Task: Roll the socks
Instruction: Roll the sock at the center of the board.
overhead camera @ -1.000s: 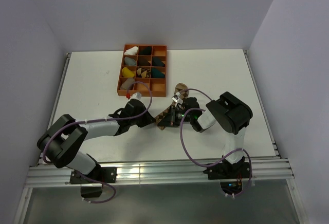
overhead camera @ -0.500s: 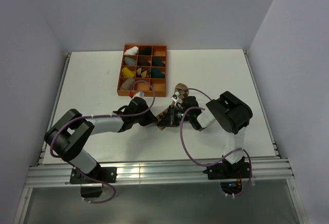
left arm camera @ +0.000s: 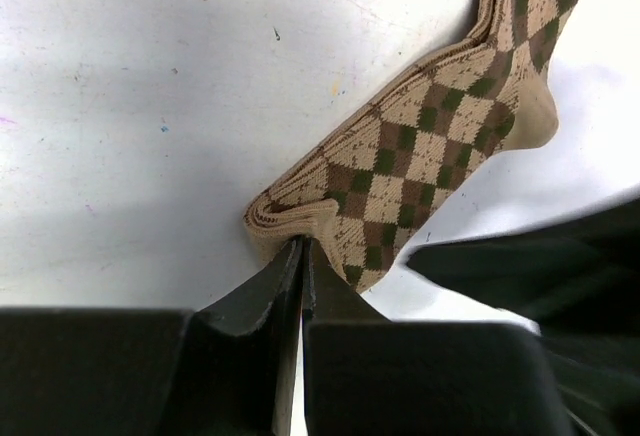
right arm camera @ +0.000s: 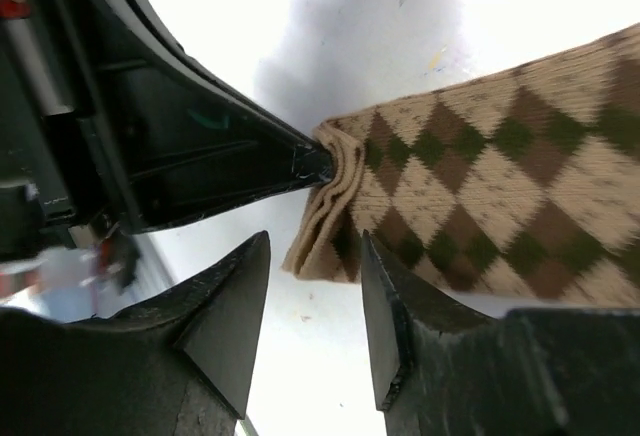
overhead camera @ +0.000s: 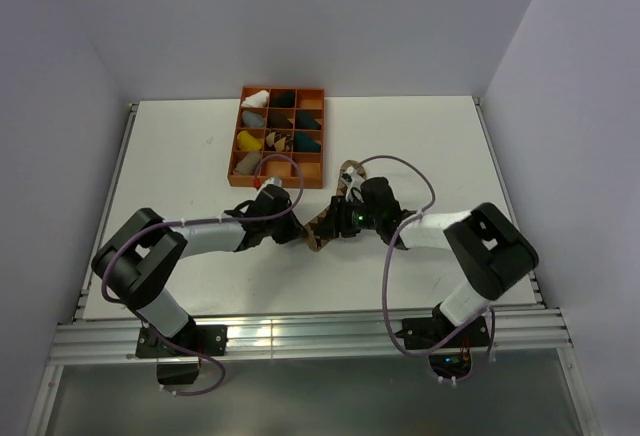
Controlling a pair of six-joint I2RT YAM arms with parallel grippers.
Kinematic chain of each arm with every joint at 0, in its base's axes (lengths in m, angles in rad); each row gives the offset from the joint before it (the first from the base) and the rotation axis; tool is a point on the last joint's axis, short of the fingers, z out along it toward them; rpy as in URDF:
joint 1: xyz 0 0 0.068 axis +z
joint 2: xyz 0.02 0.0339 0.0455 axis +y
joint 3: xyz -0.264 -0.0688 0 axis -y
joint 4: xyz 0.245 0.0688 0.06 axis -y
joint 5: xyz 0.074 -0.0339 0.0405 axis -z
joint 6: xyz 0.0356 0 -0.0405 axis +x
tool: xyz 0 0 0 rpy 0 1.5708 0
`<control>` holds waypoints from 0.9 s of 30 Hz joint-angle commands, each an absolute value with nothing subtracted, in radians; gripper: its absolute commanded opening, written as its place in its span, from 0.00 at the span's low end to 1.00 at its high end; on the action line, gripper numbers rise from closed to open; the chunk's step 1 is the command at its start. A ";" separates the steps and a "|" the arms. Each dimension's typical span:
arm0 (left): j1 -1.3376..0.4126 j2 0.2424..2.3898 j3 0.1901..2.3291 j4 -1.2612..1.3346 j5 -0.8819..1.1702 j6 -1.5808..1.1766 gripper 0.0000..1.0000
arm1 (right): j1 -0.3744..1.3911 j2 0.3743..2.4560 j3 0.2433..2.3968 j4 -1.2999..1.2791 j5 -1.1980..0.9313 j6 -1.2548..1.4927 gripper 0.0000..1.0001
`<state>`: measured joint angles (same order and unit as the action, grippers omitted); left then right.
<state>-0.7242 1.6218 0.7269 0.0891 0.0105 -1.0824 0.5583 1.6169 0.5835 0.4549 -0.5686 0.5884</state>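
The socks [overhead camera: 325, 224] lie as a flat tan-and-brown argyle strip running up and right across the table, with their stacked edges at the lower-left end. My left gripper [overhead camera: 300, 232] is shut on that folded end [left arm camera: 290, 218], its tips pinching the fabric edges. In the right wrist view the socks [right arm camera: 480, 206] spread to the right, and the left gripper's fingers [right arm camera: 200, 146] bite the corner. My right gripper [right arm camera: 315, 256] stands open just beside the same end, one finger on each side of the sock corner without gripping it. It sits right of the socks in the top view [overhead camera: 347, 218].
An orange divided tray [overhead camera: 324, 128] with several rolled sock bundles stands behind the arms, at the back left of centre. The right arm's dark body [left arm camera: 540, 266] shows close beside the socks in the left wrist view. Cables loop over both arms.
My right gripper has opened and let go of the socks, and the right arm has stretched out further right. The left gripper stays shut on the sock end.
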 commanded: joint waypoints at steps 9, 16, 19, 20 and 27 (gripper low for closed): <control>-0.727 1.672 0.762 -0.026 -0.017 -1.066 0.09 | 0.787 1.394 0.558 0.293 -0.080 0.287 0.54; -0.726 1.684 0.768 -0.032 -0.009 -1.058 0.08 | 0.887 1.482 0.601 0.275 0.060 0.262 0.55; -0.727 1.686 0.772 -0.034 -0.009 -1.057 0.08 | 0.917 1.515 0.626 0.253 0.098 0.252 0.55; -0.727 1.687 0.772 -0.032 -0.009 -1.055 0.07 | 0.928 1.529 0.641 0.247 0.115 0.252 0.55; -0.727 1.687 0.773 -0.037 -0.009 -1.052 0.07 | 0.927 1.503 0.623 0.204 0.184 0.325 0.42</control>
<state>-0.7242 1.6512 0.7742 0.0429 0.0139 -1.0821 0.9264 1.5379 0.6048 0.2230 0.1059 0.2943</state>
